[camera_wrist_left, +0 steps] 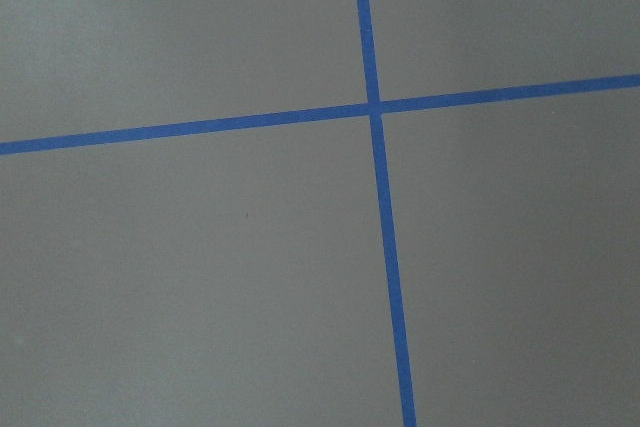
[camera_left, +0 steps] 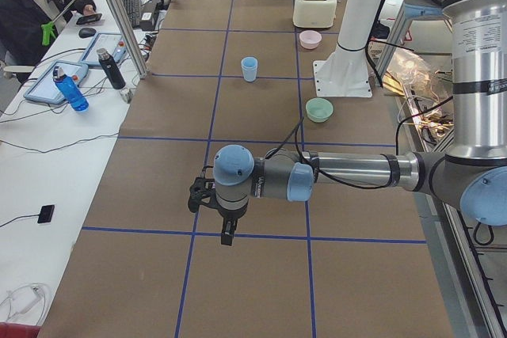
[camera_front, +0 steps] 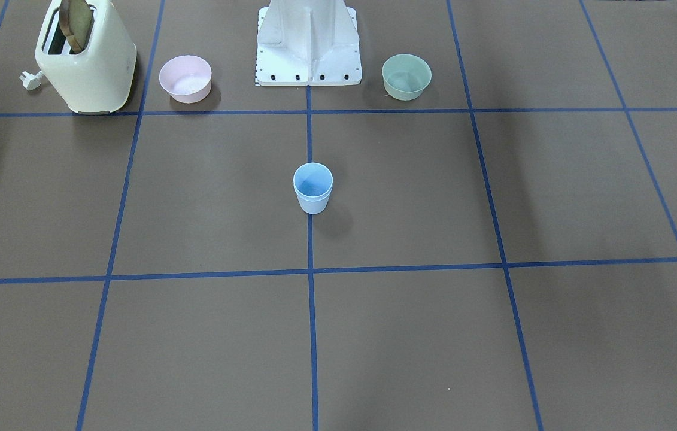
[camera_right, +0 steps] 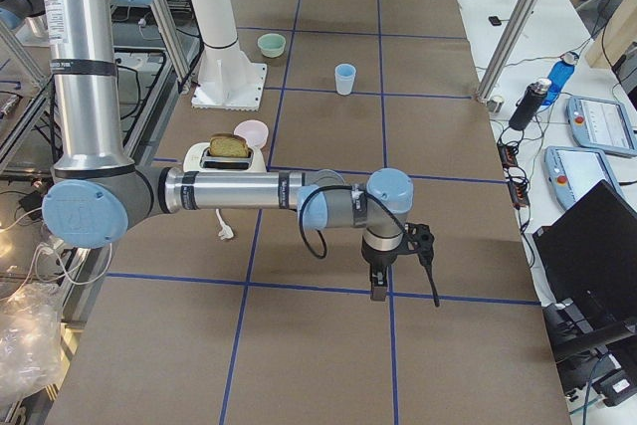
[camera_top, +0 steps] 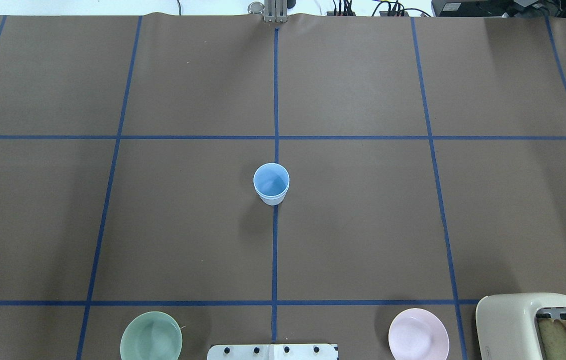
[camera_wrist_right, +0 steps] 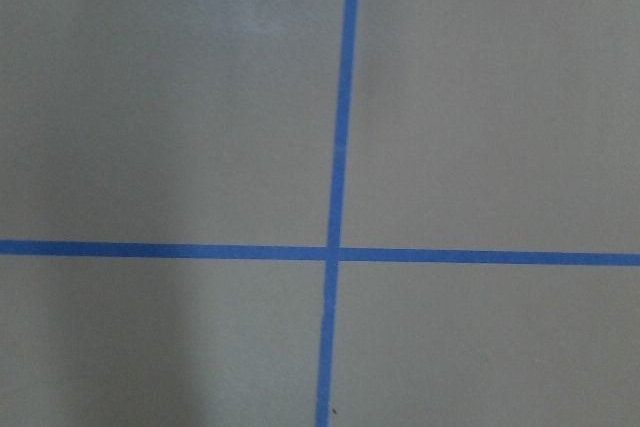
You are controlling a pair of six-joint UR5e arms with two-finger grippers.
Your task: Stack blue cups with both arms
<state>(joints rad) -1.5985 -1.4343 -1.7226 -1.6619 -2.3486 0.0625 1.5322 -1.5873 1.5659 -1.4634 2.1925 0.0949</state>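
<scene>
Brown paper-covered table point(camera_front: 194, 335) holds the blue cups point(camera_front: 313, 187) at its centre, apparently already nested into one stack, while the left gripper point(camera_left: 226, 233) and right gripper point(camera_right: 378, 288) hang well apart from them over opposite ends, and whether either is parted or closed cannot be told.

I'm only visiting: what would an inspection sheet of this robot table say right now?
Surface: brown table, blue tape grid.
Job's things: blue cups appear nested, upright at the centre.
Clutter: green bowl, pink bowl, toaster holding toast, all in the base stand row.
End effectors: left end effector and right end effector hang over opposite table ends, away from the cups; open or shut cannot be told.
Cables: black cable loops at the right wrist; toaster plug lies loose.
Surroundings: person at a side desk with bottles.
</scene>
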